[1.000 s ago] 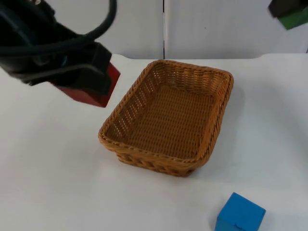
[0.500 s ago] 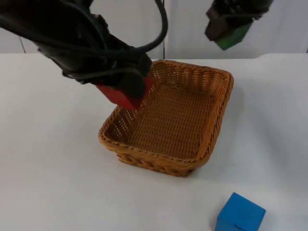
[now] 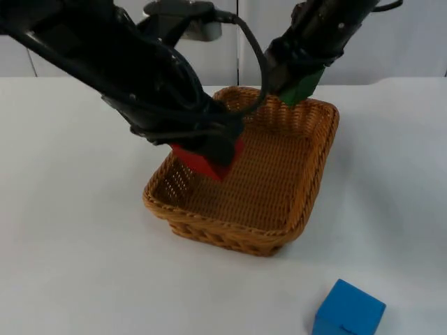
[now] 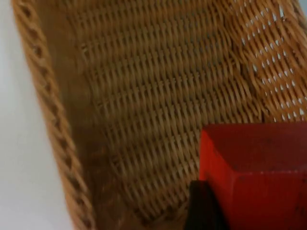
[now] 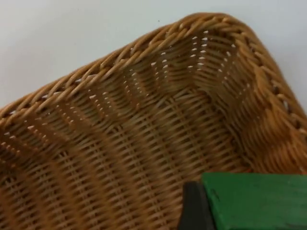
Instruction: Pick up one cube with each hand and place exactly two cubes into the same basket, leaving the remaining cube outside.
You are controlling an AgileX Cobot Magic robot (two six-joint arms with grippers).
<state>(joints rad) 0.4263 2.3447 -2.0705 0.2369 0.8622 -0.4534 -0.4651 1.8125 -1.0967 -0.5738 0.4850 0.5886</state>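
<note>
One wicker basket (image 3: pixel 307 192) sits mid-table on the white table (image 3: pixel 70 265); 3 cubes: left gripper (image 3: pixel 209 157) grips red cube (image 3: pixel 206 162) above basket's left side; right gripper (image 3: pixel 297 84) grips green cube (image 3: pixel 302 88) over its far rim; blue cube (image 3: pixel 348 310) near table's front edge, w/ open room around.

A white table top (image 3: pixel 70 265) meets a grey partition wall (image 3: pixel 419 42)

Tan, open-woven wicker basket (image 3: pixel 307 188) on white table (image 3: pixel 70 244); red cube (image 3: pixel 202 160); green cube (image 3: pixel 300 87); blue cube (image 3: pixel 348 309) near front edge; black arms
</note>
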